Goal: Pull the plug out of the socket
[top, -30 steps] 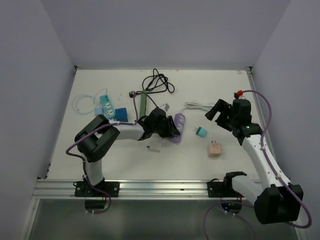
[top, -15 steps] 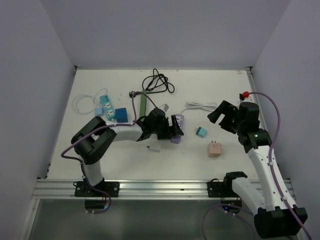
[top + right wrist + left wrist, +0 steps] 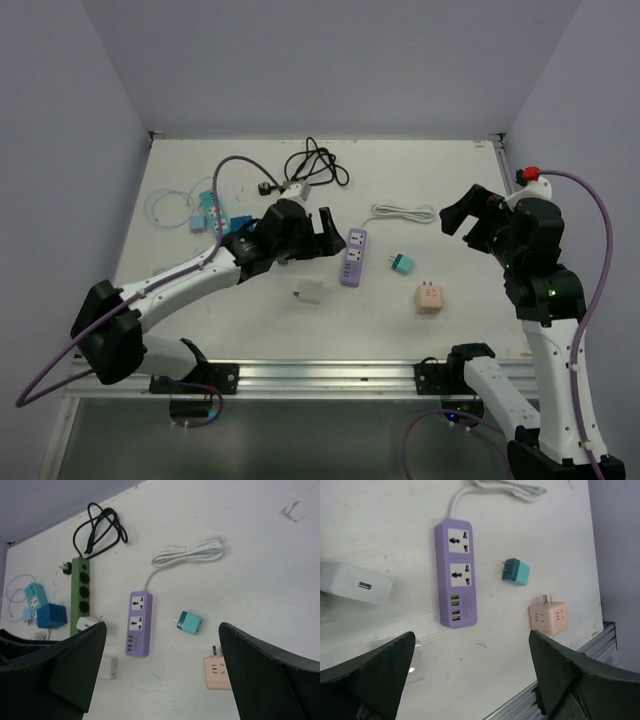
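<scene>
green strip (image 3: pixel 80 587): mostly under left arm (image 3: pixel 190 275), top view
charger (image 3: pixel 355 584): cut by left edge, left wrist
cable (image 3: pixel 495 486): cut by top edge
pink cube (image 3: pixel 215 670): corner behind right fingers (image 3: pixel 270 680)

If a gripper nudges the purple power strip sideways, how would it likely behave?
The purple power strip looks like a rigid plastic bar lying flat, so it would probably slide, not roll or tip. Its bundled white cord looks floppy and may drag, turning the strip.
</scene>
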`<state>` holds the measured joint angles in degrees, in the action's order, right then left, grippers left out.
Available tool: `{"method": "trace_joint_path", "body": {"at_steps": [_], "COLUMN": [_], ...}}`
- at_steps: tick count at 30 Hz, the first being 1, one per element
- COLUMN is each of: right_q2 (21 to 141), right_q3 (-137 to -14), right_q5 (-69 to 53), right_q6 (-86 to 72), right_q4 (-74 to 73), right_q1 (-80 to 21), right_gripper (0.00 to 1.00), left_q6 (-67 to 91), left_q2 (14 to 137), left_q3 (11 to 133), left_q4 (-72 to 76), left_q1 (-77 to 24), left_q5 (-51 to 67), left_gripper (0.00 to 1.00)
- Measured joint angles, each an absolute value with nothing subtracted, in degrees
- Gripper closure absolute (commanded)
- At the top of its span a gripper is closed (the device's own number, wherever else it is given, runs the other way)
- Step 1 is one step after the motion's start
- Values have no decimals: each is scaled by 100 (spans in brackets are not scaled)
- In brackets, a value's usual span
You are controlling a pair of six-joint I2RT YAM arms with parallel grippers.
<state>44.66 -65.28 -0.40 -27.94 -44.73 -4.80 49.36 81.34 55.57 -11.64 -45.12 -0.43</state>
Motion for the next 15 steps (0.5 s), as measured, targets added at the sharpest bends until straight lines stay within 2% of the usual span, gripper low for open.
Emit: {"method": "trace_joint_path", "body": {"at_steps": [7, 15], "right_q2": [4206, 3962], "right_q3": [-7389, -7793], "right_q5": [628, 1127], "right_q6": [-2432, -2152], "right_q4": [-5011, -5336], "right_q1": [-521, -862], "right_gripper": [1, 1], "left_q6": [4134, 3240], "left_q2": [6270, 4491], "left_q3": [6337, 7343], "left_q4": [-2624, -3879], "left_q1": [-4512, -4512], "left_q5": [-1505, -2781], "left_gripper": [0, 0]}}
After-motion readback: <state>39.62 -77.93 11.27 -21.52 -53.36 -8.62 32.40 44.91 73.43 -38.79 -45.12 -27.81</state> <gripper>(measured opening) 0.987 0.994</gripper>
